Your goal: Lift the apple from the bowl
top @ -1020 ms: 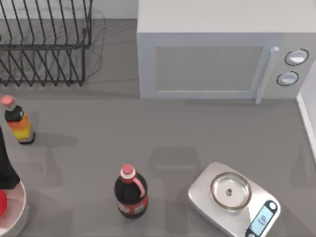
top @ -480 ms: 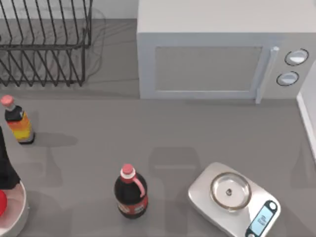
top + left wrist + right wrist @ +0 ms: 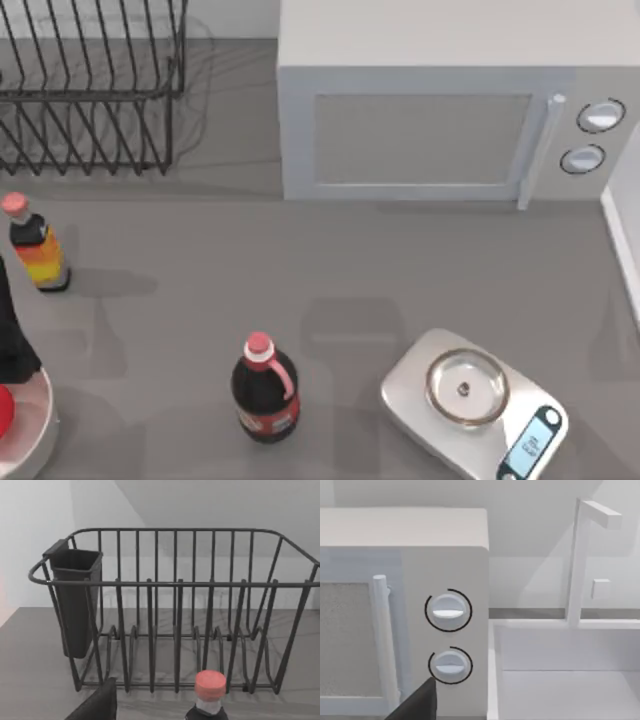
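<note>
A sliver of the bright-red apple (image 3: 4, 412) shows at the top view's left edge, inside the white bowl (image 3: 36, 428) at the front left corner of the table. The dark body of my left gripper (image 3: 12, 340) hangs over the bowl's far side, right beside the apple; whether it touches the apple is cut off by the picture's edge. In the left wrist view a dark piece of that gripper (image 3: 96, 706) sits at the bottom. A dark piece of my right gripper (image 3: 415, 705) is in the right wrist view, facing the microwave's knobs (image 3: 448, 611).
A small orange-labelled bottle (image 3: 34, 248) stands behind the bowl, and its pink cap (image 3: 210, 685) is close in the left wrist view. A dark bottle (image 3: 265, 392), a silver scale (image 3: 470, 402), a microwave (image 3: 440, 120) and a wire dish rack (image 3: 90, 90) share the table.
</note>
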Motion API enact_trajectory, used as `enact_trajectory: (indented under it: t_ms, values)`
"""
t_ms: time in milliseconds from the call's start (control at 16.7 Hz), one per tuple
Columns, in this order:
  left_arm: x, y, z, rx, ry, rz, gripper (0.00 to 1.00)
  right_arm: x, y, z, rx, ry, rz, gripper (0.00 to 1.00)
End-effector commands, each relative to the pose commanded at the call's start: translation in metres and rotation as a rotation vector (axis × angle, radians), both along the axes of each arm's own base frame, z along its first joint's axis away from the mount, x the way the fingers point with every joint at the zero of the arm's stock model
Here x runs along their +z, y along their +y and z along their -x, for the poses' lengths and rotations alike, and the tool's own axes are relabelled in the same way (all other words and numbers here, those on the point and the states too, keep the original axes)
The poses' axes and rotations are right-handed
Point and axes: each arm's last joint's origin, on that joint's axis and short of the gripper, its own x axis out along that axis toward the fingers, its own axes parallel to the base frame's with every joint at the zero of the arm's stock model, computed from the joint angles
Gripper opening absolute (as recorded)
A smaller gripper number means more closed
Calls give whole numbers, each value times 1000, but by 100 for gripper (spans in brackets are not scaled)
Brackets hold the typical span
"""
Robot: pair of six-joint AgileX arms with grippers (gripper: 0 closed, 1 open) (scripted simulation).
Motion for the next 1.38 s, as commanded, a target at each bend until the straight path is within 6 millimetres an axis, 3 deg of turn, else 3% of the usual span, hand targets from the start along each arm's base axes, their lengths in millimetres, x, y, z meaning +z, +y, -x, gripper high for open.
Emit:
enact_trajectory:
  t_ms: [420, 660, 960, 1380]
  values:
    - [0, 0, 0, 0, 2, 0, 100, 0, 0, 0, 0, 0, 0, 100]
    - [12, 1, -2, 8, 127, -11, 100, 0, 0, 0, 0, 0, 0, 100]
    - [31, 5, -20, 21, 556, -30, 100, 0, 0, 0, 0, 0, 0, 100]
    - [41, 14, -73, 6, 1265, -30, 100, 0, 0, 0, 0, 0, 0, 100]
